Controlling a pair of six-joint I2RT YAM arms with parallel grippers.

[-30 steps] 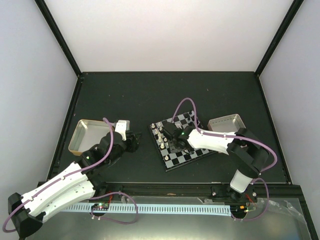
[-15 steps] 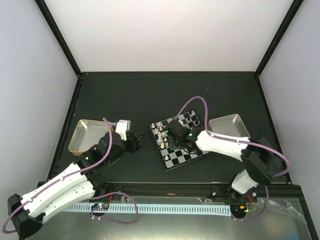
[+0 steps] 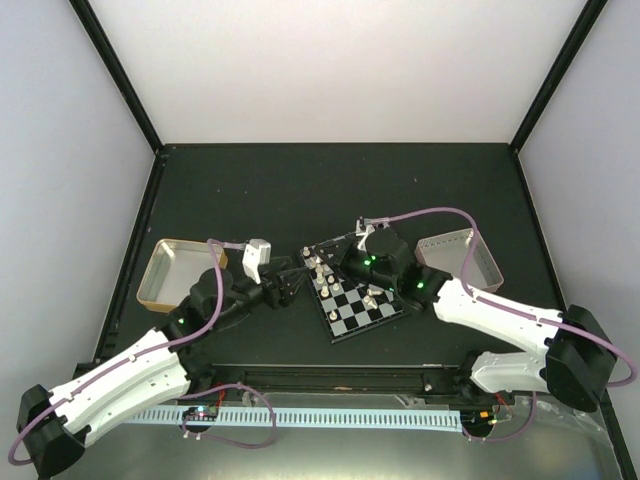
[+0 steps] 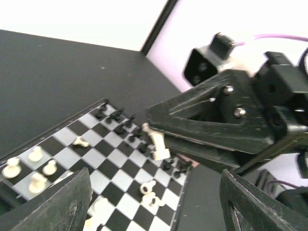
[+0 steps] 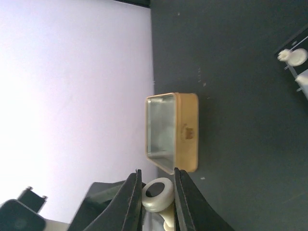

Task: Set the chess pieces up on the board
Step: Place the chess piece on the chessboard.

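Above the small black-and-pale chequered chessboard (image 3: pixel 350 310), our right hand (image 5: pixel 157 182) clenches a cream-white chess piece (image 5: pixel 156 194) while our left hand (image 3: pixel 286 290) hangs released beside that chessboard, so we should lower the piece upright, centred on its square, clear of neighbours.

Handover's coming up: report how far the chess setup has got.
Black pieces stand ranked along one board edge, seemingly done. The right end effector holds a cream piece above it; the left end effector is open. Still to do: cream pieces lying tipped mid-board.
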